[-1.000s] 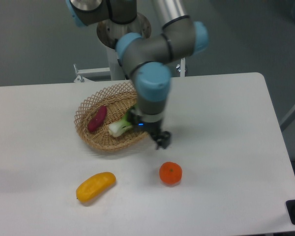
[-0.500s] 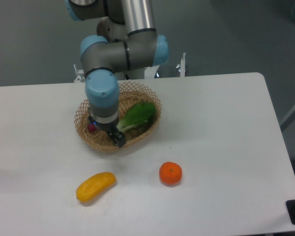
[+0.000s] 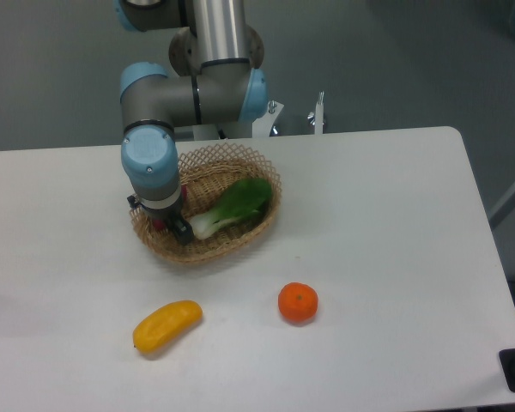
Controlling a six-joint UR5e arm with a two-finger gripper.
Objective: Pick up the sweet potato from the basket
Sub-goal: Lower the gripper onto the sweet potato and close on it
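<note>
The oval wicker basket [image 3: 240, 249] holds a green leafy vegetable [image 3: 233, 205] and the sweet potato [image 3: 160, 225], mostly hidden beneath the gripper [image 3: 177, 229]; its jaws are open. A smooth oblong yellow fruit [image 3: 166, 324] and a round orange [image 3: 298, 302] lie on the white surface [image 3: 386, 257].

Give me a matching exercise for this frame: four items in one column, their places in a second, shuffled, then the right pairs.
1. leafy green
2. orange
3. yellow fruit
4. gripper

A. on the table, front left
B. low over the basket's left side
C. lying in the basket
D. on the table, right of the yellow fruit

Pairs: 1-C, 2-D, 3-A, 4-B
</note>
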